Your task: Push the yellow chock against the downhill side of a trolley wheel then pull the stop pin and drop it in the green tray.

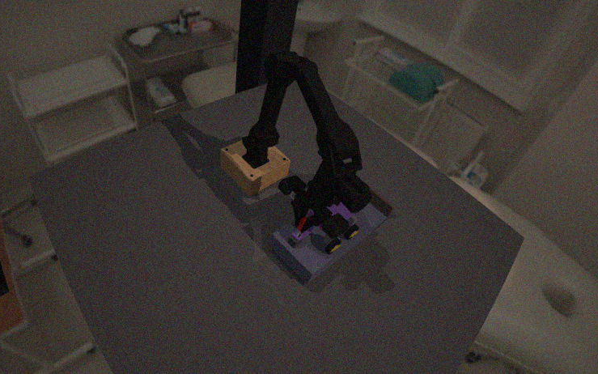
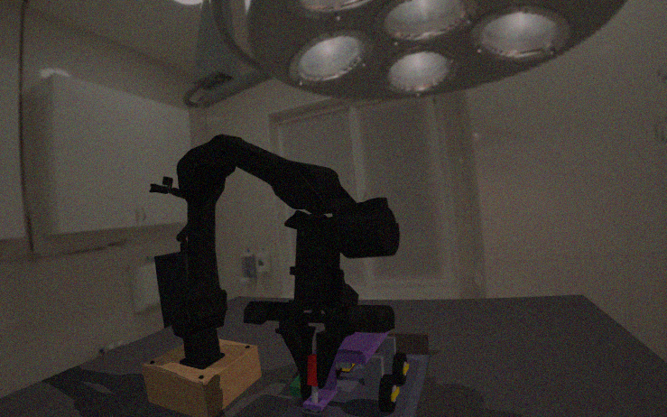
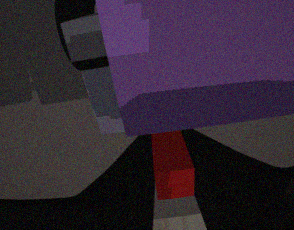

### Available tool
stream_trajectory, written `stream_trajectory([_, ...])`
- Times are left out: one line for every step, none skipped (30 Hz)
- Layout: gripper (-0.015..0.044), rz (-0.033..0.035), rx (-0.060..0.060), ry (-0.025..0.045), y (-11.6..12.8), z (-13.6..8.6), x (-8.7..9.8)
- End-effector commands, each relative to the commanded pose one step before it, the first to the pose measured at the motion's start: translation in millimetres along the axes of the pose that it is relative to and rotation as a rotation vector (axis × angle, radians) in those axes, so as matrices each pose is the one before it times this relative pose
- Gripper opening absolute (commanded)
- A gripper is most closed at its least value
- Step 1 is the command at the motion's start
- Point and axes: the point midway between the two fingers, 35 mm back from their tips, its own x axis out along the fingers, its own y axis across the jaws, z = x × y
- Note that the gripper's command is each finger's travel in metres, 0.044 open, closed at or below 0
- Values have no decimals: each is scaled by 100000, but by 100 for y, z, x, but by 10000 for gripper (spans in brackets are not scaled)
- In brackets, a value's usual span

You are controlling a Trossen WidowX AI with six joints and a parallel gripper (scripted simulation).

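My gripper (image 1: 300, 224) (image 2: 312, 377) (image 3: 164, 135) is shut on the red head of the stop pin (image 1: 302, 223) (image 2: 311, 368) (image 3: 173, 150). The pin is upright, and its pale shaft meets the purple tab at the trolley's uphill end. The purple trolley (image 1: 341, 210) (image 2: 365, 344) (image 3: 209, 45) stands on the grey-blue ramp (image 1: 312, 263) (image 2: 418, 370). A yellow bit shows under its deck in the exterior view; I cannot tell whether it is the chock. The orange handle is hidden. A corner of the green tray (image 2: 295, 386) shows behind my fingers.
The arm reaches over from its wooden base box (image 1: 270, 178) (image 2: 172, 389), left of the ramp. A dark reddish-brown end board (image 1: 380, 203) (image 2: 412, 344) stands at the ramp's far end. The trolley's deck is close beside my fingers.
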Motion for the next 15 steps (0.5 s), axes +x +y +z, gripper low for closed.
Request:
stream_trajectory([0,-540,-32,253,-17,-107,-518])
stream_trajectory([0,0,0,-1,4,-3,-60])
stream_trajectory([0,0,0,-1,1,-4,-57])
stream_trajectory([0,0,0,-1,1,-4,-55])
stream_trajectory([0,0,0,-1,2,-3,-54])
stream_trajectory([0,0,0,-1,2,-2,-56])
stream_trajectory([0,0,0,-1,2,-1,-59])
stream_trajectory([0,0,0,-2,2,-1,-62])
stream_trajectory([0,0,0,-2,0,-2,-63])
stream_trajectory([0,0,0,-1,0,-3,-61])
stream_trajectory([0,0,0,-1,0,-3,-59])
stream_trajectory([0,0,0,-1,0,-2,-59])
stream_trajectory([0,0,0,-1,-1,-3,-59])
stream_trajectory([0,0,0,-1,0,-3,-59])
stream_trajectory([0,0,0,-1,-1,-3,-58])
